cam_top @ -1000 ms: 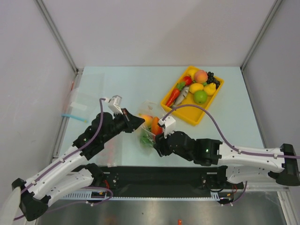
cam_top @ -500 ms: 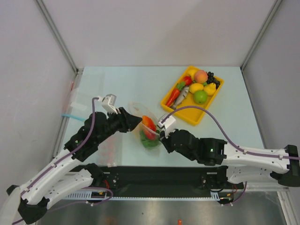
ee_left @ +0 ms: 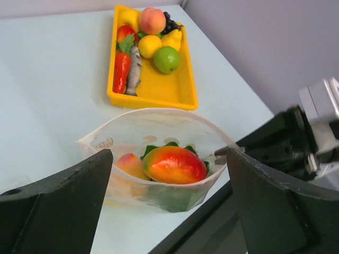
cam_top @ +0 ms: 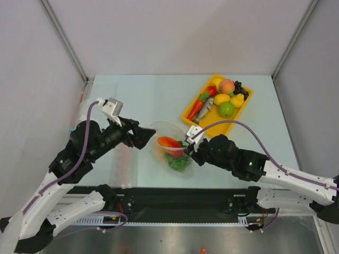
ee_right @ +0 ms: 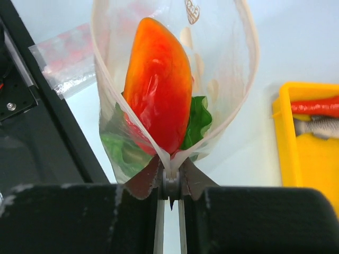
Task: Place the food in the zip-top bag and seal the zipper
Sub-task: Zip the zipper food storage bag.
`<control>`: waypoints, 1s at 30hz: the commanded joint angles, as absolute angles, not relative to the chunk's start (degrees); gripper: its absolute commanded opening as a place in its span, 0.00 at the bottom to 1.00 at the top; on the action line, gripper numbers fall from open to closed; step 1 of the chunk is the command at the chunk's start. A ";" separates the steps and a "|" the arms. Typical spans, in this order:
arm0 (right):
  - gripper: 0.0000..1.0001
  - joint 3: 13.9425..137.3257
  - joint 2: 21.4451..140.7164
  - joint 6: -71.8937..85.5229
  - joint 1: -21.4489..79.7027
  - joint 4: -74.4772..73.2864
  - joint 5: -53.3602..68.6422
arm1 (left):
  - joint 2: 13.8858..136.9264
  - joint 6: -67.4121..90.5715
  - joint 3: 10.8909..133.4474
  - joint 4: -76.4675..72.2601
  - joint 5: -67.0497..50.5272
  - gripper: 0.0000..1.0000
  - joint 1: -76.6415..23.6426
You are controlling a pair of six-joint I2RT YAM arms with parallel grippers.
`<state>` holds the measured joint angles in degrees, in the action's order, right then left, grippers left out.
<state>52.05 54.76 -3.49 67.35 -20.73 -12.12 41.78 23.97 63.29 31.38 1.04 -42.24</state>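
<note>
Zip-top bag (ee_right: 222, 69): soft, light, slippery film, sagging under a red-orange mango (ee_right: 159, 84) and green lettuce (ee_right: 198, 119). I judge it best gripped at the stiffer zipper (ee_right: 256, 58) strip along the mouth. It hangs directly ahead of my right pincer (ee_right: 170, 180), which is clenched on a pinch of the mouth edge. My left pincer (ee_left: 169, 153) is released, spread wide, fingers flanking the bag; contact I cannot tell. Beyond lies the yellow tray (ee_left: 153, 101).

Mango (ee_right: 159, 90) red-orange, lettuce (ee_right: 198, 119) green, bag (ee_left: 159, 124) clear. Tray (ee_left: 164, 87) yellow, table (cam_top: 137, 95) pale blue. Fingers (ee_left: 53, 211) black.
</note>
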 commanded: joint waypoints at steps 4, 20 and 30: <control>0.00 48.87 50.71 -10.72 65.04 -13.62 1.75 | 41.39 5.56 63.19 29.45 -11.23 0.93 -41.92; 0.00 48.34 47.46 -11.69 63.90 -16.26 10.63 | 54.93 -26.53 66.36 29.79 -37.88 1.00 -44.82; 0.00 47.81 48.43 -12.04 64.42 -16.79 10.99 | 59.58 -35.50 69.35 34.36 -46.49 1.00 -47.89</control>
<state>47.27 48.95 -11.42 64.03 -18.55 10.59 58.39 -29.87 67.22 32.82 -40.18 -46.44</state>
